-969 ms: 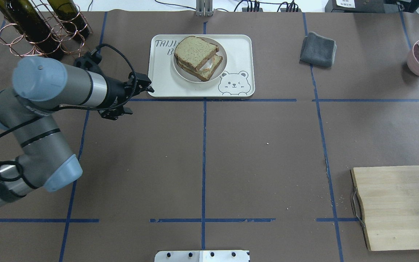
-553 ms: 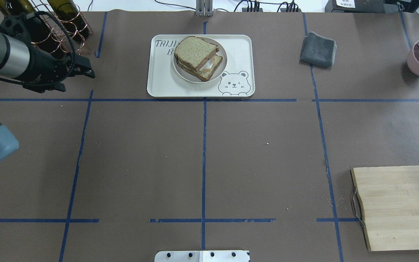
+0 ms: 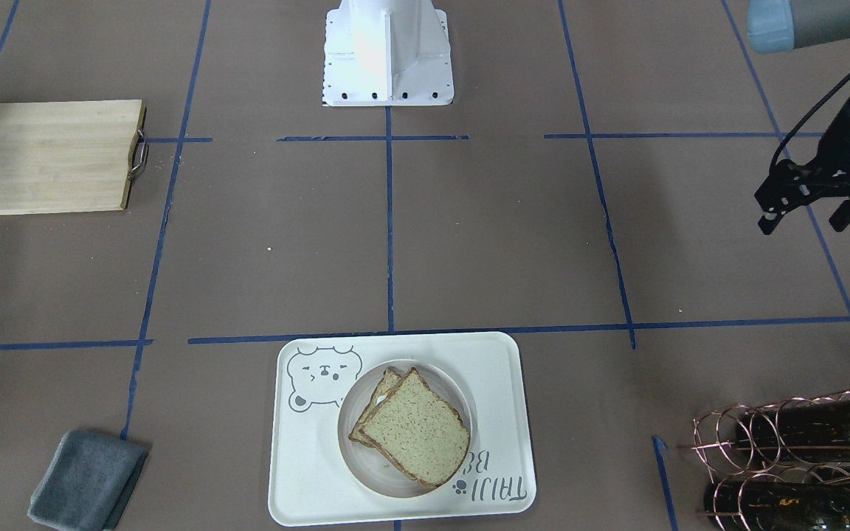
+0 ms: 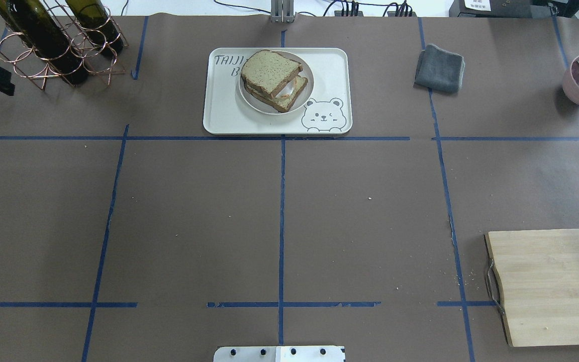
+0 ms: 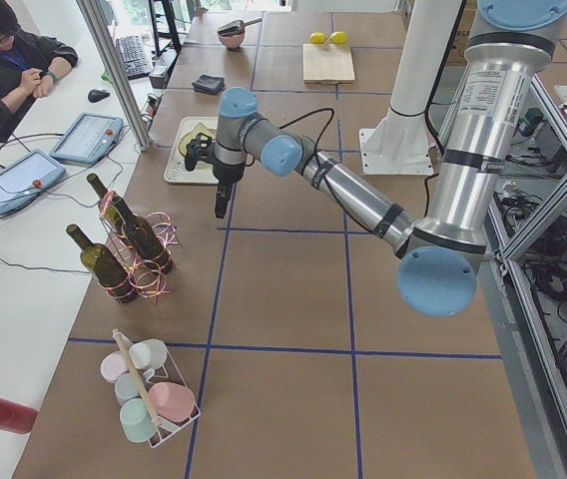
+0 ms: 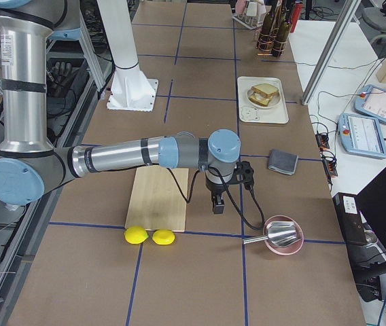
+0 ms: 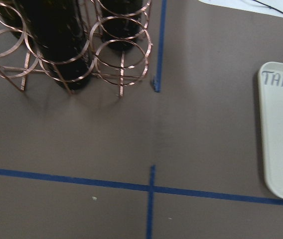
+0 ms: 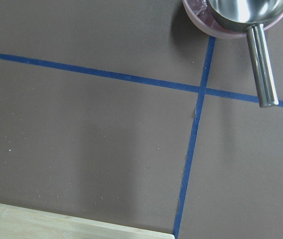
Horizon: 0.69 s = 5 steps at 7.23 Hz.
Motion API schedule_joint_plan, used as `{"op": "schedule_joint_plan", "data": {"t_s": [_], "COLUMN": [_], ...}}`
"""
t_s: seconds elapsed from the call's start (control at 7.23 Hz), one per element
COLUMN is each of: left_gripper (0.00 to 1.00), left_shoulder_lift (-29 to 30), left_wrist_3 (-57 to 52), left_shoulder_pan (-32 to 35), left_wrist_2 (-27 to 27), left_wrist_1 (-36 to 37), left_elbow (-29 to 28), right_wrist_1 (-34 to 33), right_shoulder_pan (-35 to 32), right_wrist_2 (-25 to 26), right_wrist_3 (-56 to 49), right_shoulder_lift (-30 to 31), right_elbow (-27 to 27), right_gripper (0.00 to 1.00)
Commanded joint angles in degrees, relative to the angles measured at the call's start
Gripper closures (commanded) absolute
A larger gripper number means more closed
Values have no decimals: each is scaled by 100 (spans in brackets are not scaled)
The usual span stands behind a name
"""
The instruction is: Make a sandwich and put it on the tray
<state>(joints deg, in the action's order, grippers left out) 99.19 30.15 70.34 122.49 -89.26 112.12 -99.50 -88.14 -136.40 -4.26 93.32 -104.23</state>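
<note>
The left gripper (image 3: 803,214) hung above bare table, its jaws spread wide and holding nothing, well apart from the tray (image 3: 307,479) and near the copper rack of wine bottles (image 3: 786,457). The right gripper (image 6: 217,202) hovered just off the cutting board (image 6: 158,197), near the pink bowl (image 6: 285,238); its jaws were wide open.

The sandwich (image 3: 410,428) sat assembled on its small plate (image 3: 361,464), the top slice skewed over the lower one with a sliver of white egg showing between them. The plate rested on the tray, between the bear drawing and the lettering. As far as could be judged, the task looked complete, with nothing left but for the arms to clear away.
</note>
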Motion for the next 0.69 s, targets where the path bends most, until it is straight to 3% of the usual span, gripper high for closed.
{"op": "schedule_joint_plan", "data": {"t_s": [0.0, 0.28, 0.55], "left_gripper": [0, 0, 0], "left_shoulder_lift": [-679, -1093, -1306], "left_wrist_3": [-1899, -3177, -3209], "left_shoulder_pan": [1030, 1586, 1597], "left_wrist_2": [486, 1264, 1366], "left_wrist_1": [154, 128, 101], "left_elbow": [-311, -1135, -1183], "right_wrist_1": [-8, -8, -17], "right_shoulder_pan": [-2, -2, -54], "right_wrist_2": [0, -18, -27], "right_wrist_3": [232, 241, 241], "right_shoulder_lift": [2, -7, 2], "right_elbow": [69, 69, 87], "right_gripper": [0, 0, 0]}}
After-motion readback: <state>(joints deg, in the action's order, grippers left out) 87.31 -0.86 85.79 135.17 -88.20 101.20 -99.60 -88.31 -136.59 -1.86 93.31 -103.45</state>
